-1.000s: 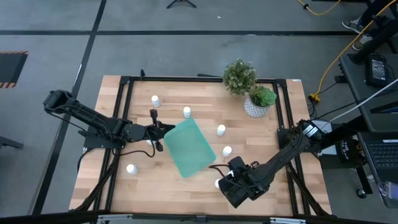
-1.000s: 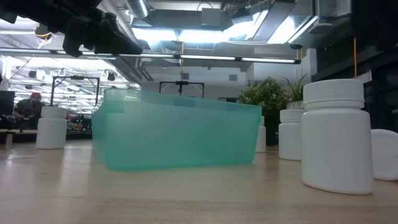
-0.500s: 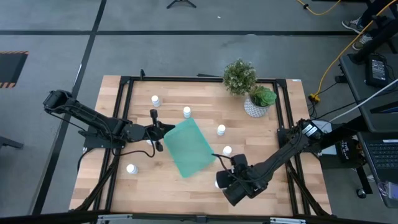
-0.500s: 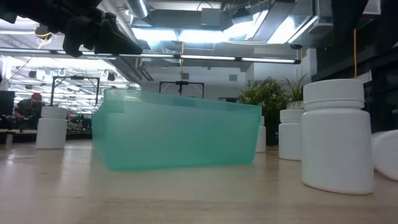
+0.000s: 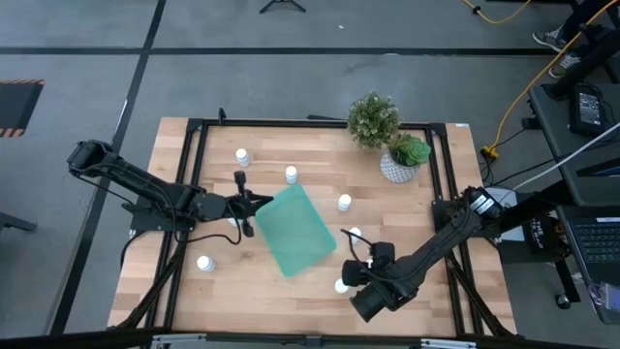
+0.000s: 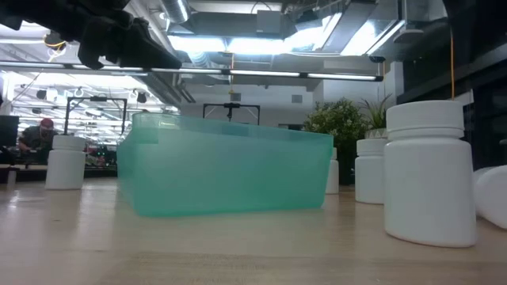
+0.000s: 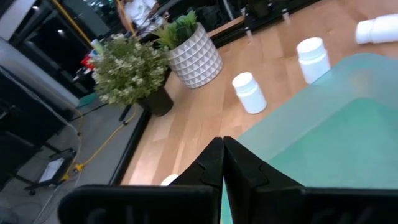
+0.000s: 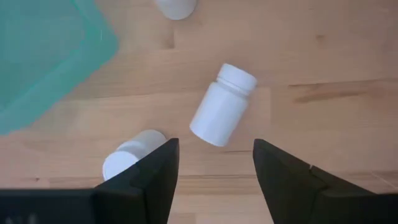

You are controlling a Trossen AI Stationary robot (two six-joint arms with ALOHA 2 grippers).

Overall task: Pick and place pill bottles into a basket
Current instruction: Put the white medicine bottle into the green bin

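The teal basket [image 5: 295,231] is lying turned at an angle near the middle of the tabletop [image 5: 242,291], empty as far as the high view shows; the pill bottles are sitting scattered around it, none inside; one bottle [image 5: 241,156] is standing toward the far left corner, another [image 5: 291,174] just beyond the basket's far edge, a third [image 5: 344,203] between the basket and the white plant pot [image 5: 398,167], and one [image 5: 204,263] near the left edge; the right gripper [image 5: 356,267] is hovering off the basket's near right side with its fingers [image 8: 152,171] about half open and holding nothing; ahead of them a bottle lying on its side [image 8: 222,104] is resting on the wood, with an upright bottle [image 8: 127,157] beside the one finger; the left gripper [image 5: 262,199] is waiting at the basket's left edge, its fingers [image 7: 208,171] pressed together over the rim, gripping nothing.
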